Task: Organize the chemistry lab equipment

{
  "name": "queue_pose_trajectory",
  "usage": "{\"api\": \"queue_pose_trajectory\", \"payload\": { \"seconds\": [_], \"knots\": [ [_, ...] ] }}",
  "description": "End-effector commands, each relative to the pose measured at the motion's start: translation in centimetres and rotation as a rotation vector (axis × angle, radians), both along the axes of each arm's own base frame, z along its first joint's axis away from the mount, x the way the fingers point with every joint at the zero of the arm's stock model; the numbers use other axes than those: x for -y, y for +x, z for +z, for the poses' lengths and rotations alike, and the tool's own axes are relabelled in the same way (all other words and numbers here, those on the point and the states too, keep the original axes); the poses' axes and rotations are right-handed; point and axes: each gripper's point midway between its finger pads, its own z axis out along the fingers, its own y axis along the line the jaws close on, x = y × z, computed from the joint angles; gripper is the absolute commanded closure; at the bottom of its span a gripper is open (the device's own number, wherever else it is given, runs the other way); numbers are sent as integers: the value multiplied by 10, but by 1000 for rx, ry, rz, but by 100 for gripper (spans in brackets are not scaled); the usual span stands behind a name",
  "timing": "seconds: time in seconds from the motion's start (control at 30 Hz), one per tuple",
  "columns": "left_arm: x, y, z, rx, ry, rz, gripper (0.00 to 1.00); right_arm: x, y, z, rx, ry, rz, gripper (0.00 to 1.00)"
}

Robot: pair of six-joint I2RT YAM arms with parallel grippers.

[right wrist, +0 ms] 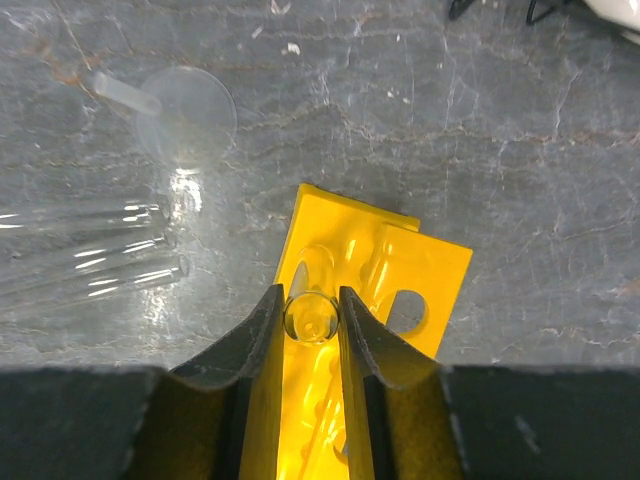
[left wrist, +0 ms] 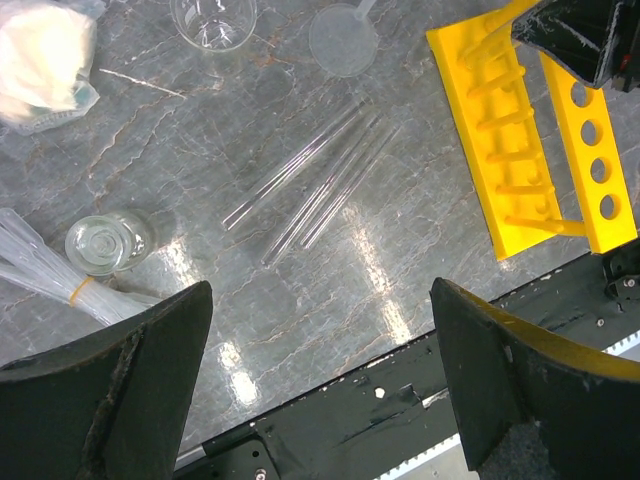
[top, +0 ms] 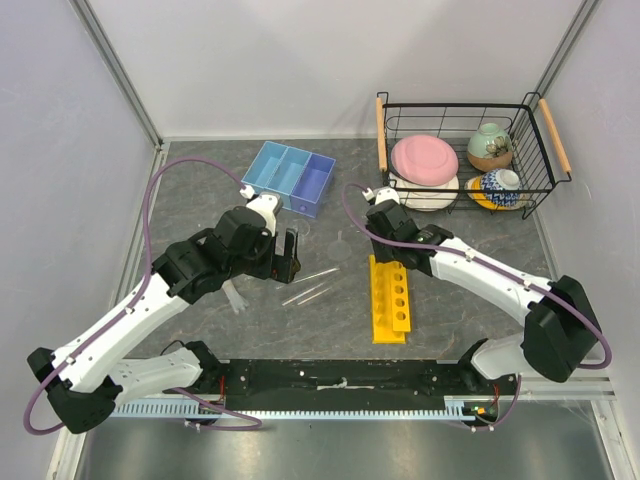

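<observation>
My right gripper (right wrist: 311, 318) is shut on a clear test tube (right wrist: 311, 312), held upright over the far end of the yellow rack (right wrist: 425, 268), above a peg in its left row. The rack (top: 390, 298) lies mid-table. Three loose test tubes (left wrist: 320, 185) lie flat to the left of it. My left gripper (left wrist: 320, 290) hangs open and empty above the middle of the table, by the left ends of those tubes. A funnel (left wrist: 343, 38) and a small beaker (left wrist: 213, 20) stand beyond them. The cream lump (left wrist: 45, 55) lies far left. The blue tray (top: 290, 176) sits at the back.
A black wire basket (top: 540, 150) at the back right holds a pink plate (top: 424, 158) and ceramic bowls (top: 490, 145). A small round glass piece (left wrist: 105, 243) and a banded bundle of clear tubes (left wrist: 40, 270) lie under my left arm. The black base rail (top: 340, 378) runs along the near edge.
</observation>
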Motion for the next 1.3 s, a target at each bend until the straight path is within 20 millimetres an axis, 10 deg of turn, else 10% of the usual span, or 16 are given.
{"api": "queue_pose_trajectory", "payload": {
  "seconds": [0.0, 0.33, 0.57, 0.93, 1.27],
  "knots": [
    [5, 4, 0, 25, 0, -28, 4, -3, 1, 3, 38, 83, -31, 92],
    [3, 6, -12, 12, 15, -13, 1, 1, -7, -10, 27, 93, -41, 57],
    [2, 10, -30, -15, 69, 6, 5, 7, -8, 28, 72, 95, -34, 34],
    [21, 10, -79, -114, 151, -12, 14, 27, -25, 120, 189, 140, -15, 29],
    [50, -4, -139, -204, 238, -66, 46, 31, -46, 117, 167, 147, 32, 28]
  ]
}}
